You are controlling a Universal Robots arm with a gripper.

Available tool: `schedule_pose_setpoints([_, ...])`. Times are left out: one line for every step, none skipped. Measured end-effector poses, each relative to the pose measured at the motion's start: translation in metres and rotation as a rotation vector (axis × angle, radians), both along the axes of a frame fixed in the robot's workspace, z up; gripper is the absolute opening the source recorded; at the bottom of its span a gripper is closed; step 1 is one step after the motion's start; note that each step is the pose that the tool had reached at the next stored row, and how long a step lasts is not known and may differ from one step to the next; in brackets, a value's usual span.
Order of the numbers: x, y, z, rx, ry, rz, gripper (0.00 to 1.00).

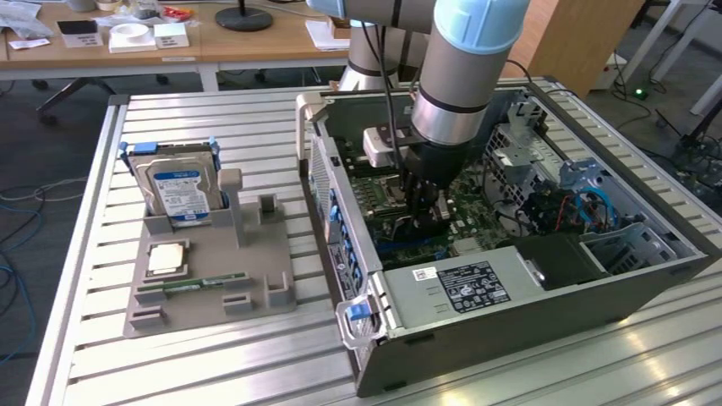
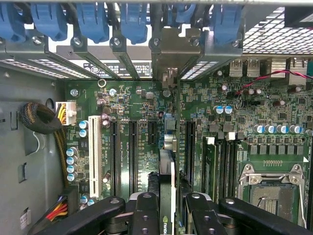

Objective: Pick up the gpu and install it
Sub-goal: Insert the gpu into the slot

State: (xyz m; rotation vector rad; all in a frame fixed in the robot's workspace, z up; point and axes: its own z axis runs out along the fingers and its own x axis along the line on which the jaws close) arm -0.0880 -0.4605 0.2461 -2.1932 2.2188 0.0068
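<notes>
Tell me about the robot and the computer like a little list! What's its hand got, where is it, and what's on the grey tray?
hand: closed on the gpu
place: inside the open computer case
gpu: edge-on, over the long slots of the green board
pushed in fully: cannot tell
grey tray: beside the case, on the exterior view's left
on tray: hard drive standing upright, memory stick lying flat

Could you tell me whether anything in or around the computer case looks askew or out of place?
Nothing stands out. The gripper holds the gpu edge-on, straight along the motherboard slots inside the case; the hard drive stands upright in its grey holder beside the case.
</notes>
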Motion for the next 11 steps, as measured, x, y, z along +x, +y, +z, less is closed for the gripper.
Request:
schedule_pose_setpoints([-0.0001,0.0000,0.0000,0.0000,-0.0001,0.000,0.26])
schedule_pose_setpoints([-0.0002,0.0000,0.0000,0.0001,0.0000,0.000,0.26])
schedule_pose_setpoints([-0.0003,0.0000,0.0000,0.0000,-0.0001,0.000,0.26])
schedule_pose_setpoints([-0.0004,0.0000,0.0000,0.0001,-0.0001,0.000,0.26])
schedule_pose_setpoints([-0.0005,0.0000,0.0000,0.0001,0.0000,0.000,0.26])
schedule_pose_setpoints([-0.0006,0.0000,0.0000,0.0000,0.0000,0.000,0.26])
schedule_pose_setpoints([-0.0006,0.0000,0.0000,0.0000,0.0000,0.000,0.26])
schedule_pose_setpoints([-0.0007,0.0000,0.0000,0.0000,0.0000,0.000,0.26])
schedule_pose_setpoints([-0.0008,-0.0001,-0.0002,-0.0001,0.0000,0.000,0.26])
schedule_pose_setpoints([-0.0009,-0.0001,-0.0004,-0.0001,0.0000,0.000,0.26])
schedule_pose_setpoints([-0.0009,0.0000,-0.0009,0.0002,-0.0002,0.000,0.26])
